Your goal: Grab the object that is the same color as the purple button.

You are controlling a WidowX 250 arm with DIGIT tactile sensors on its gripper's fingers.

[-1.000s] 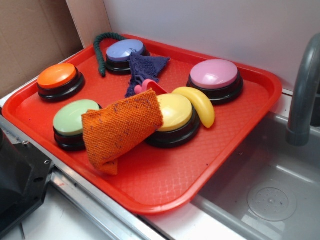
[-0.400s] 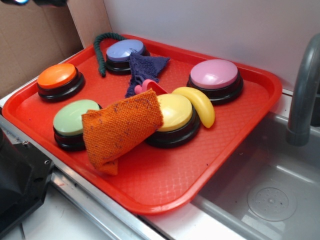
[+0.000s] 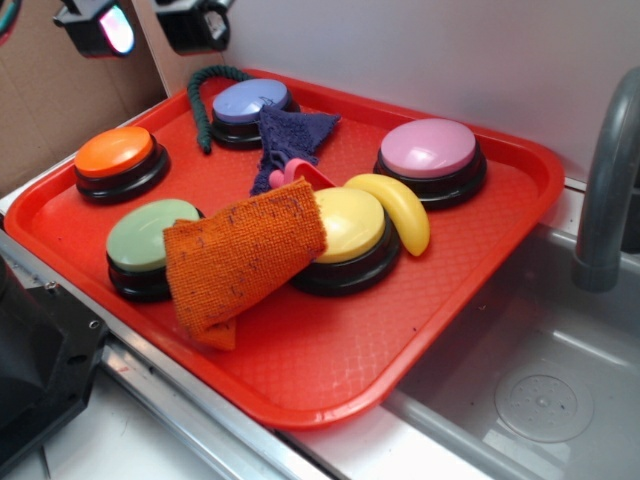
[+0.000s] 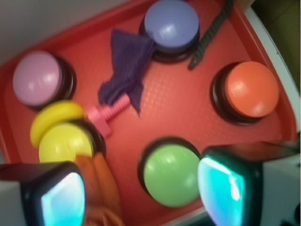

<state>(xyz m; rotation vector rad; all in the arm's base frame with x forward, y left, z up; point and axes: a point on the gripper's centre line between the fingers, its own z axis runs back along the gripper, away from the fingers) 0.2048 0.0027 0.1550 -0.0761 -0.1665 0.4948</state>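
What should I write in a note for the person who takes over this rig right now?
Claw: open, empty, high above the tray's far left corner; in the wrist view both fingers frame the near side of the tray.
Purple button: at the back of the tray, with a dark green rope curving round its left side.
Purple cloth: lies crumpled against the purple button's right front, one end against a pink screw-like toy. Not the orange cloth.
Done: nothing grasped.
Left: lower onto the purple cloth, close, lift.
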